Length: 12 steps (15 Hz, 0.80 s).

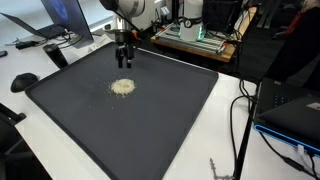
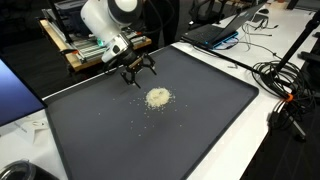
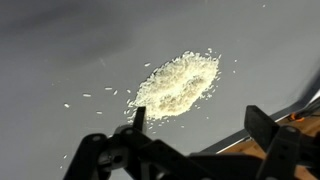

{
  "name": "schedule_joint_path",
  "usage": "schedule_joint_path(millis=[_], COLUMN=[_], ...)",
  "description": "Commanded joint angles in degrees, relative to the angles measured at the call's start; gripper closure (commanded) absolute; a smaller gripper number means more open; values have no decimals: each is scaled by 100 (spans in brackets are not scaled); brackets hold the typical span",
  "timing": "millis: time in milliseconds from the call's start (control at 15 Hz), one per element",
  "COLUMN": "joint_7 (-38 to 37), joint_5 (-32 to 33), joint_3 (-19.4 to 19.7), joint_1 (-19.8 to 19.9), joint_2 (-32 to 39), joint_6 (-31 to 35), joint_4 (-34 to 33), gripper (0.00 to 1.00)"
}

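Pale, rice-like grains form a small heap (image 3: 178, 85) near the middle of the dark mat (image 1: 80, 120) on the desk (image 1: 215, 130). The gripper (image 3: 197, 120) hangs above the mat with its jaws wide apart, holding nothing. In the wrist view the heap lies at about 12 o'clock from it, just beyond the fingertips, with its long axis running from 8 to 2 o'clock. In an exterior view the heap (image 1: 122, 87) lies at 6 o'clock of the gripper (image 1: 124, 62), not touching it.

Pale cream rice pile (image 3: 176, 85), dark grey mat (image 1: 170, 115)
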<state>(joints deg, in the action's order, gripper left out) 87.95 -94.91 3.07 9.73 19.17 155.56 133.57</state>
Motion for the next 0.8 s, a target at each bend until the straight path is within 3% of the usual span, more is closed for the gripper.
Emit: schedule_joint_path(millis=[0,400,733], joint_7=[25,-1004,-2062], joint_5=[-352,-189,-269], joint_3=[-215,-503,-525], joint_1=[-542,-1182,-945], joint_2=[-322,-189,14], joint_6=[1317,3126,3328], joint_4=[238,224,433], gripper=[0,0,0])
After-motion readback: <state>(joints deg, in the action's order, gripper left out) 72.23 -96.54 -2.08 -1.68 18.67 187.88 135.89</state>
